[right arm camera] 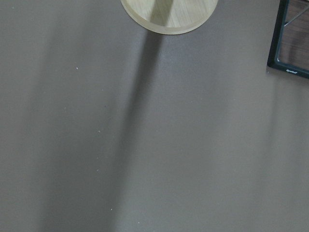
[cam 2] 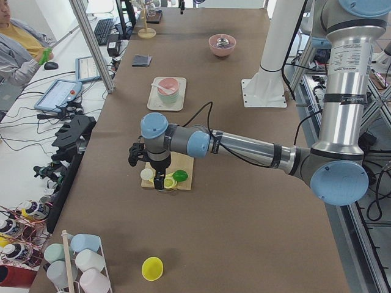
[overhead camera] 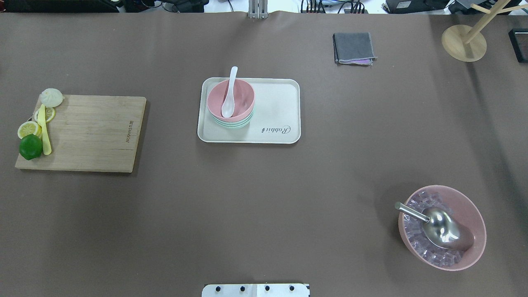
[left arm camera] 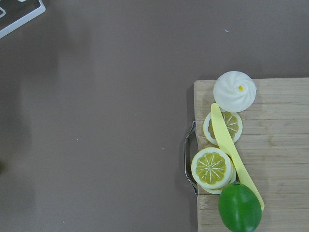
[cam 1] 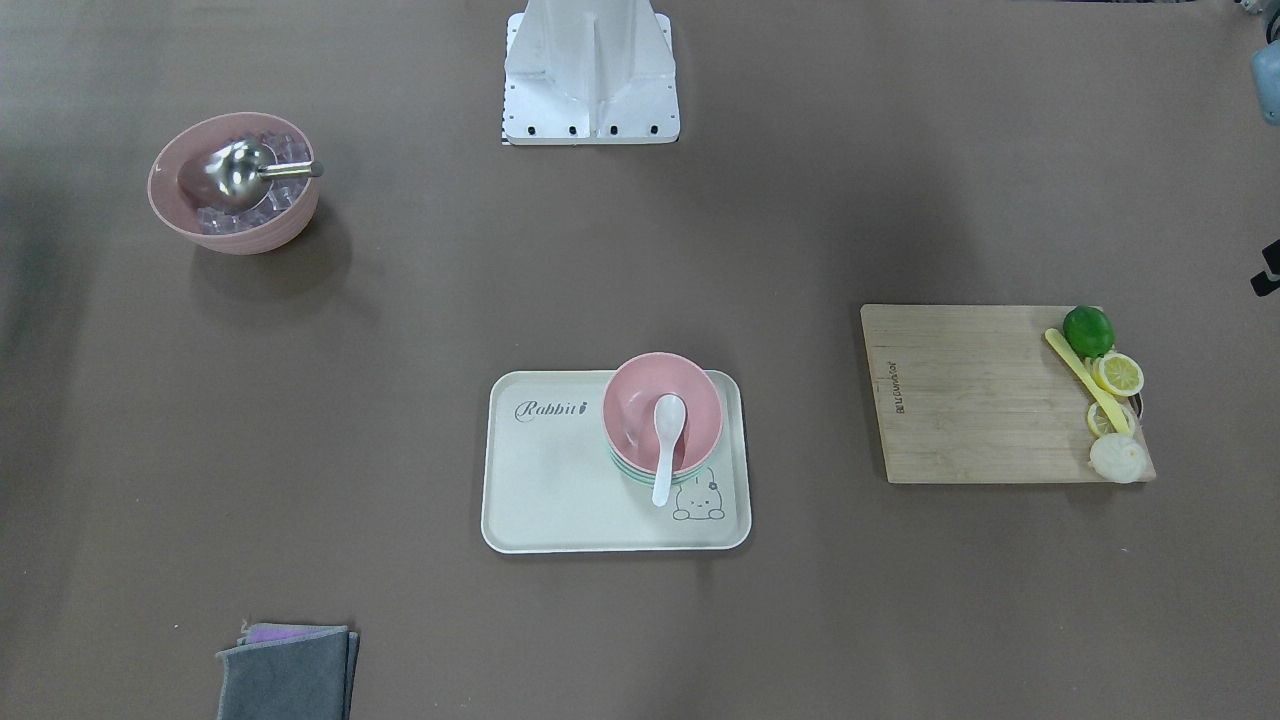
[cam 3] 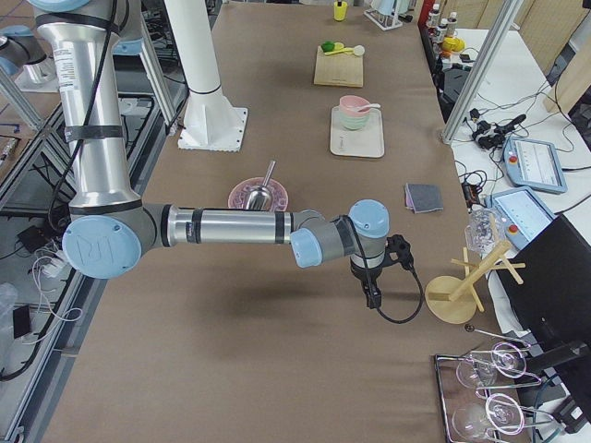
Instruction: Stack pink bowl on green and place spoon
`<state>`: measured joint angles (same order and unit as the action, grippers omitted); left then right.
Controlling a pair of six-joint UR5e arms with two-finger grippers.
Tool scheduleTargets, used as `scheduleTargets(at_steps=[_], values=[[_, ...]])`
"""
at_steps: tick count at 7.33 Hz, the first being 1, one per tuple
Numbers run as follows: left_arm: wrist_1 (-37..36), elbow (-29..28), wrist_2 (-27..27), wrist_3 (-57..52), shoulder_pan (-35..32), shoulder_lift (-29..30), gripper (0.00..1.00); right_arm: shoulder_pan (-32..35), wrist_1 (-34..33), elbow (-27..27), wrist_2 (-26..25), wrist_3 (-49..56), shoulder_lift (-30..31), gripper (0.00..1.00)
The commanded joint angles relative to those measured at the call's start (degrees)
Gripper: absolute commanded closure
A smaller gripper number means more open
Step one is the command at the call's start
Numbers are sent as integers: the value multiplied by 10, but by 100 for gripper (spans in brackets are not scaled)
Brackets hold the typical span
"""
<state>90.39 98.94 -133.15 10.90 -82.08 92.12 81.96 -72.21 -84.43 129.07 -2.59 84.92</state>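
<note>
You are seeing the left gripper [cam 2: 160,181] hanging above the worktop's left edge, its opening impossible to tell; farther out, mid-table, the pink bowl [overhead camera: 244,98] is sitting in the green bowl [overhead camera: 231,125] on the tray [overhead camera: 276,107], the spoon [overhead camera: 228,105] lying inside; the right gripper [cam 3: 374,297] is hovering by the far right corner, its opening likewise unreadable

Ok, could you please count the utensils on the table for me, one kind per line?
white spoon: 1
metal scoop: 1
yellow knife: 1
Total: 3
</note>
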Motion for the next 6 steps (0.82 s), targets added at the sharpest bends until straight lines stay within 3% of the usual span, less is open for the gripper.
scheduleTargets(at_steps=[1,6], values=[[-1,-2,0,0,1,0,2,0,1,1,14,1,4,0],[0,8,-1,0,0,0,2,0,1,0,10,2,17,0]])
